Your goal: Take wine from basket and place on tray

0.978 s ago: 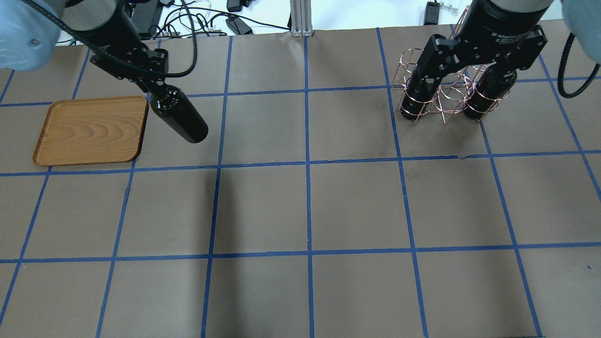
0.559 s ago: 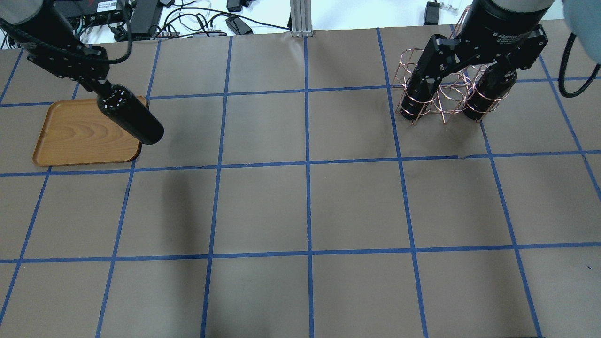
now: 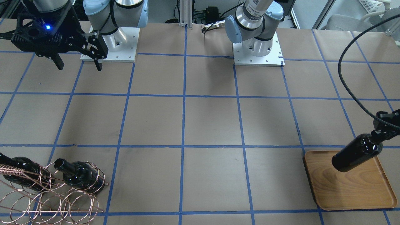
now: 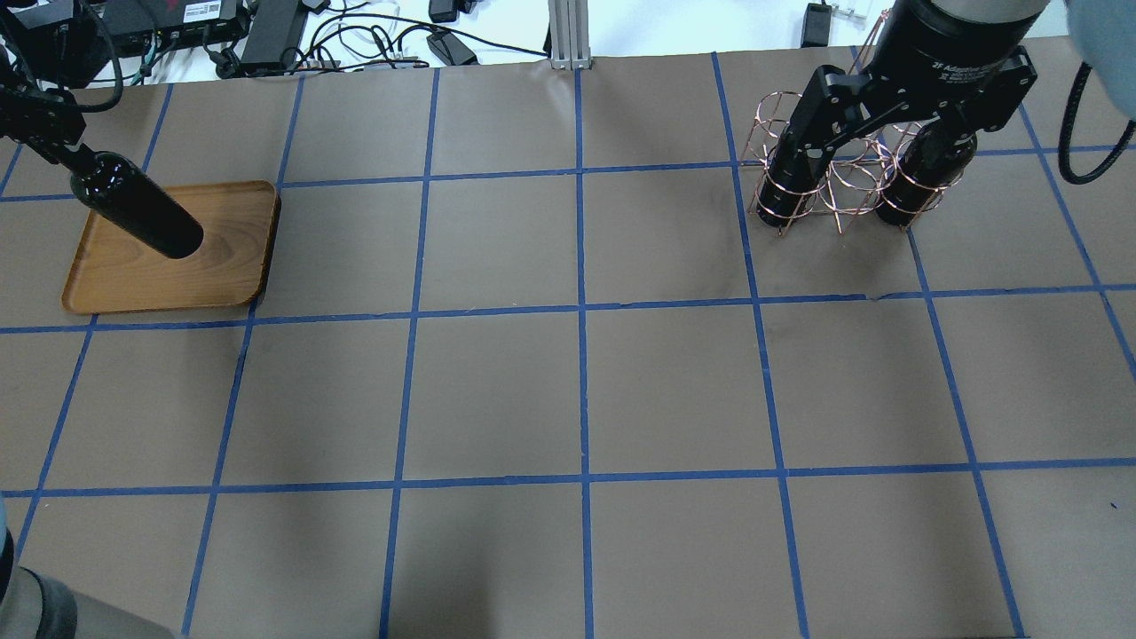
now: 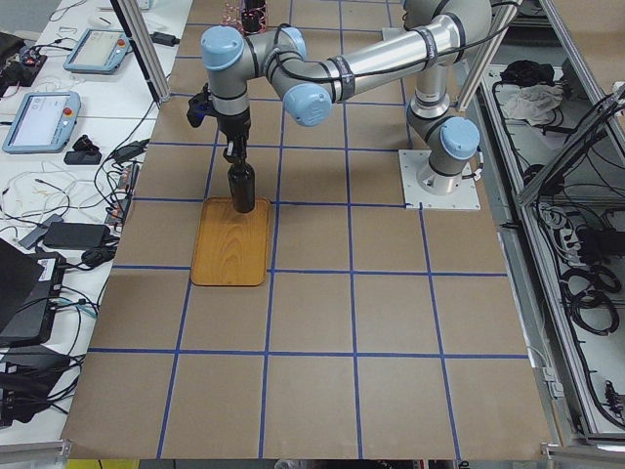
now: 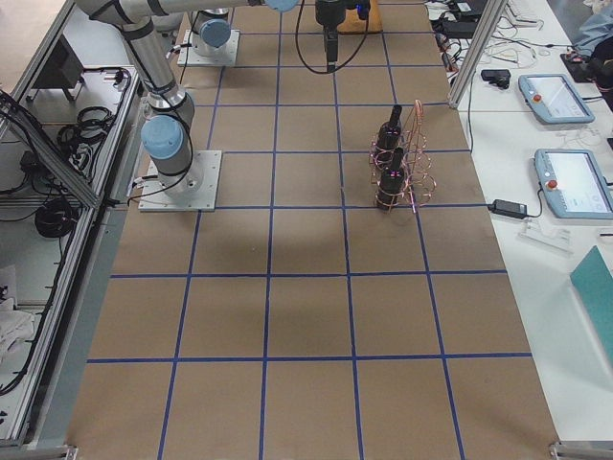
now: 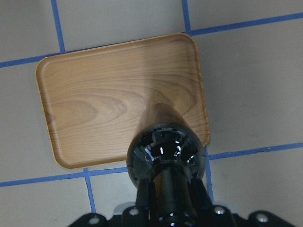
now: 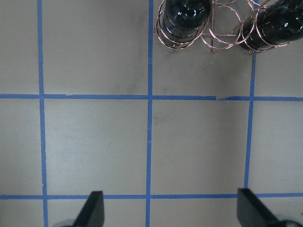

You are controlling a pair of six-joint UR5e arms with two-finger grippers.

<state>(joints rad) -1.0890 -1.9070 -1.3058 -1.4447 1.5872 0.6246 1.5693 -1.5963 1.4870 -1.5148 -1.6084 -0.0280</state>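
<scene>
A glossy black glass wine bottle (image 4: 138,211) hangs neck-up from the left gripper (image 7: 171,201), whose two fingers are clenched on its neck. That grip shows in the left wrist view; in the overhead view the gripper sits at the frame's edge. The bottle's base is over the flat, light-brown wooden tray (image 4: 222,248) with rounded corners. In the side view from the robot's left the bottle (image 5: 241,186) stands upright above the tray's far end. Whether the base touches the wood cannot be told from any view.

The rose-gold wire basket (image 4: 839,191) of round loops stands well apart, on the opposite side of the brown, blue-taped table (image 4: 577,390). Two more black bottles (image 3: 78,176) (image 3: 18,172) stand in its loops, and the front view shows their necks pointing up. In the overhead view the right arm partly covers them. The right gripper (image 3: 79,64) is released, with its fingers spread wide and holding nothing. It hovers over bare table on the robot's side of the basket, as the right wrist view confirms.
</scene>
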